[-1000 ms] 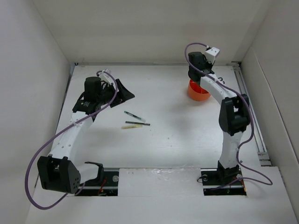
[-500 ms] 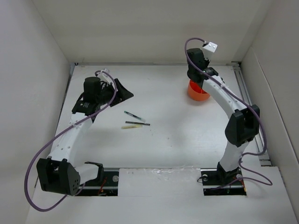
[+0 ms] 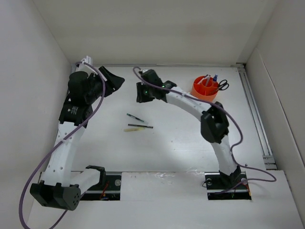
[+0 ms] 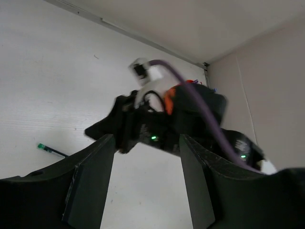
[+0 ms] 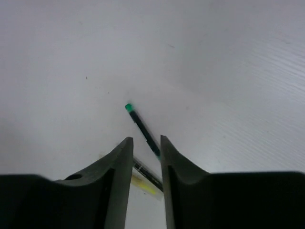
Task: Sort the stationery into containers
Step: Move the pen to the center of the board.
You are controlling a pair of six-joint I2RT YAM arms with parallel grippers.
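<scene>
Three pieces of stationery lie mid-table: a dark pen with a green end [image 3: 135, 117], a dark pen [image 3: 141, 126] and a pale yellow stick [image 3: 133, 129]. The orange cup [image 3: 205, 90] stands at the back right with pens in it. Black-handled scissors [image 3: 222, 86] show at its right rim. My right gripper [image 3: 138, 94] reaches far left, above and behind the pens, its jaws narrowly apart and empty. In the right wrist view [image 5: 146, 139] the green-ended pen [image 5: 143, 128], the dark pen [image 5: 148, 173] and the yellow stick [image 5: 144, 184] lie below. My left gripper [image 3: 116, 82] is open and empty at the back left.
White walls enclose the table on three sides. A metal rail [image 3: 252, 105] runs along the right edge. In the left wrist view my left gripper [image 4: 147, 138] faces the right arm's black wrist [image 4: 157, 126], with the green-ended pen [image 4: 50, 150] at lower left.
My right arm has swung from over the orange cup leftward across the table to above the pens, uncovering the cup and scissors. My left arm has risen and drawn back to the left.
</scene>
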